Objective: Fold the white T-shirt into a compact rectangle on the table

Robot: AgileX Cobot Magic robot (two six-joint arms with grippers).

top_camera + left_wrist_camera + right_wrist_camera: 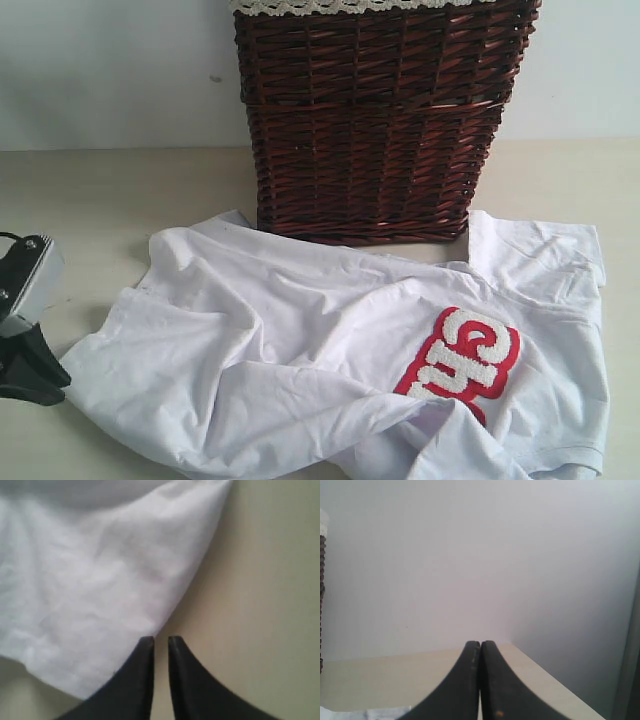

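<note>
Trouble lies mostly at the cloth's edge: the left gripper (160, 641) sits low at the left edge of the exterior frame, its tips right at the border of the T-shirt (300, 350), parted by only a thin slit with nothing between them. With so narrow a gap, a closing move would likely pinch bare table (100, 200), or catch one thin layer that slips out on the lift. I judge the jaws need to stand wider and get over the cloth edge first. The shirt lies crumpled across the lower middle and right of the frame, one flap doubled over near the bottom and the red patch (465, 362) partly buried in a crease. A pull from one corner alone could therefore drag the whole heap sideways instead of spreading it. The basket (370, 120) stands in the upper middle, touching or perhaps sitting on the shirt's far edge; I cannot tell which. If it pins the cloth, a tug could tip it or stretch the fabric. The right gripper (480, 644) is pressed fully together, holds nothing and faces the wall (470, 555), out of the exterior frame, so it offers no counter-hold.
</note>
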